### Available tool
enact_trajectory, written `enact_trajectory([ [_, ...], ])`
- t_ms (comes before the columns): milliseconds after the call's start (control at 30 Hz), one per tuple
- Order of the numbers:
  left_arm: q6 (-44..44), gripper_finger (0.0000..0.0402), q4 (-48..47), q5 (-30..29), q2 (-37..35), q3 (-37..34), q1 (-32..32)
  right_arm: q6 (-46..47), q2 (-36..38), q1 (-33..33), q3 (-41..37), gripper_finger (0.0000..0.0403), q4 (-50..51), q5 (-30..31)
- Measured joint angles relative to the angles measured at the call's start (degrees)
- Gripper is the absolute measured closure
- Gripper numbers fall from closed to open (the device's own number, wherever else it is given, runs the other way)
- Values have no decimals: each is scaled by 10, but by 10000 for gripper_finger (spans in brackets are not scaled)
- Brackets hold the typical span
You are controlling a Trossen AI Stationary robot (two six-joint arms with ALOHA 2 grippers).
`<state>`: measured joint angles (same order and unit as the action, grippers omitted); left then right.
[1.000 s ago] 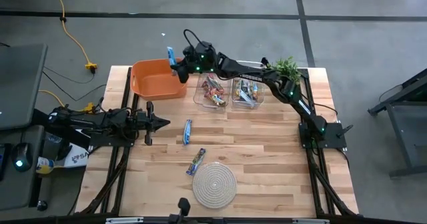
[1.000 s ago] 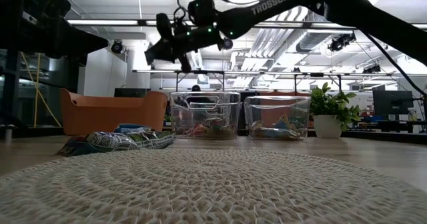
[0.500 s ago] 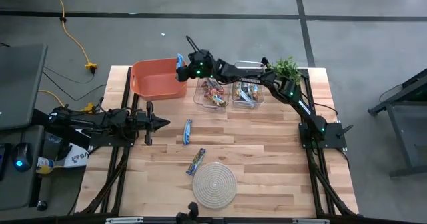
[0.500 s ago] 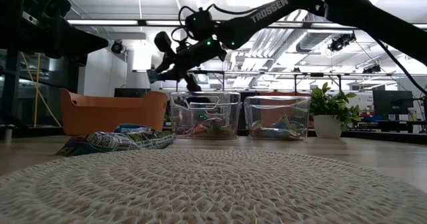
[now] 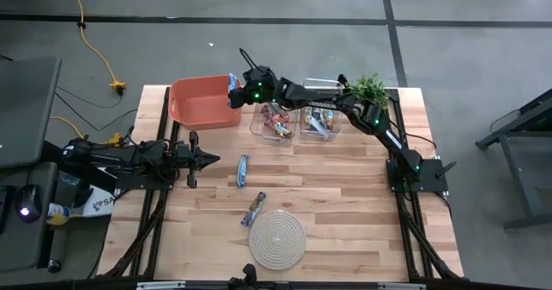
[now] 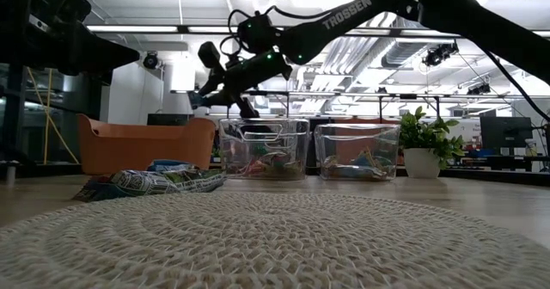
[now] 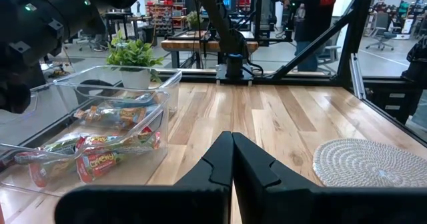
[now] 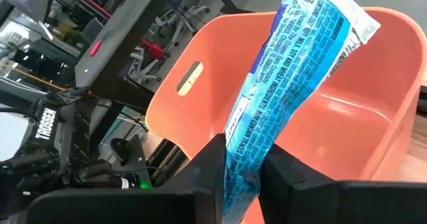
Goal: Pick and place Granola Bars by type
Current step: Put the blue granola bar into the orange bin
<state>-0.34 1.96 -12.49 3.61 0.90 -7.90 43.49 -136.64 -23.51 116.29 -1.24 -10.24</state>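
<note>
The left gripper (image 5: 210,159) waits at the table's left edge, its fingers (image 7: 250,167) pressed together with nothing between them; the arm behind it lies partly off the wooden table (image 5: 345,195). Just to its right a blue bar (image 5: 243,170) lies flat on the planks, slim and shiny, and below that a greenish bar (image 5: 254,209) sits touching the upper rim of the round rope mat (image 5: 277,238), whose coiled weave fills the foreground of the low view. In that low view the blue bar is mostly hidden behind the crinkled green wrapper.

At the back left stands the orange bin (image 5: 203,101), smooth plastic with rounded corners and a slot handle; what lies inside cannot be made out from above. The right gripper (image 5: 233,91) hangs over the bin's right rim, its fingers clamped on a blue-silver bar (image 8: 293,84), which stands upright from them with its lower end hidden between the fingers. The wrapper is glossy and creased, with small print too fine to read.

Right of the bin are two clear plastic boxes side by side: the first (image 5: 275,120) holds red-orange bars, the second (image 5: 322,120) holds a mixed jumble whose wrappers are hard to sort. A small potted plant (image 5: 369,89) stands at the back right corner.
</note>
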Motion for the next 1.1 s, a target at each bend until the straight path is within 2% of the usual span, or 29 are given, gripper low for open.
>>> enact_trajectory([
  [467,0,401,0,0,0,0,0,-7,0,0,0,283,0,-21],
  [1100,0,401,0,0,0,0,0,-50,0,0,0,273,-3,-33],
])
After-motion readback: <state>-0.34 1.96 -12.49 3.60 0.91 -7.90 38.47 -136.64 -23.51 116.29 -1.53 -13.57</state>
